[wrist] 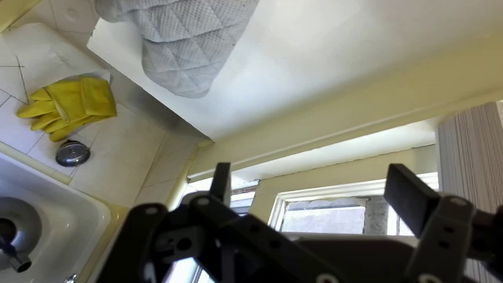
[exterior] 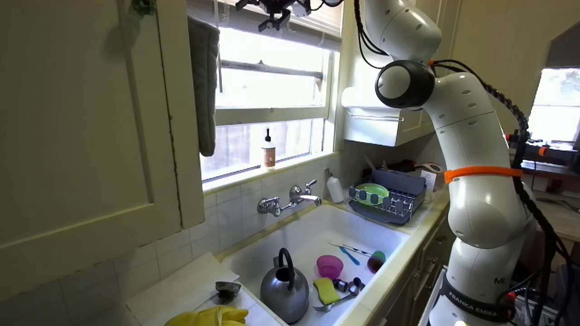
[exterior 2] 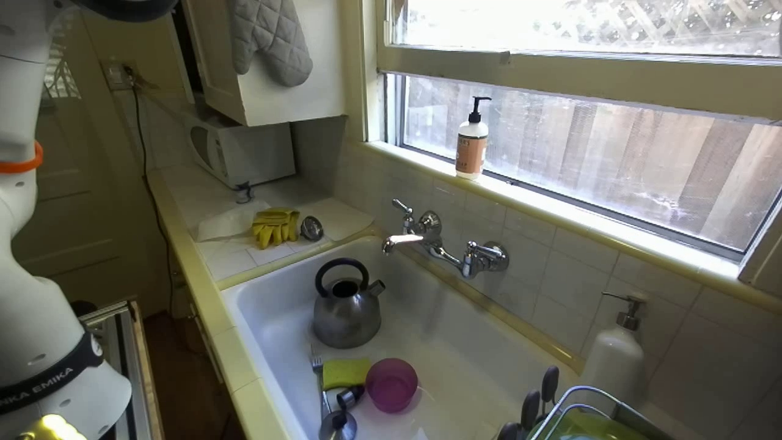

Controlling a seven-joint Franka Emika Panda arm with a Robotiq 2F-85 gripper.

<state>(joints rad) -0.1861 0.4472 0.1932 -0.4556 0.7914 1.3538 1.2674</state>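
- Black two-finger gripper [wrist: 310, 181]: fingers spread wide apart, unloaded.
- Grey quilted fabric oven mitt [wrist: 188, 43]: hangs against white-painted cabinet [wrist: 298, 67], apart from gripper, to its upper left in wrist view.

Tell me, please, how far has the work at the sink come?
Looks done: a green dish sits in the drying rack, out of the sink. In hand: nothing; the tool stands open and empty, raised high, seemingly near the window. Left: the kettle, the purple bowl and the yellow-green sponge are in the sink, so the work there looks unfinished.
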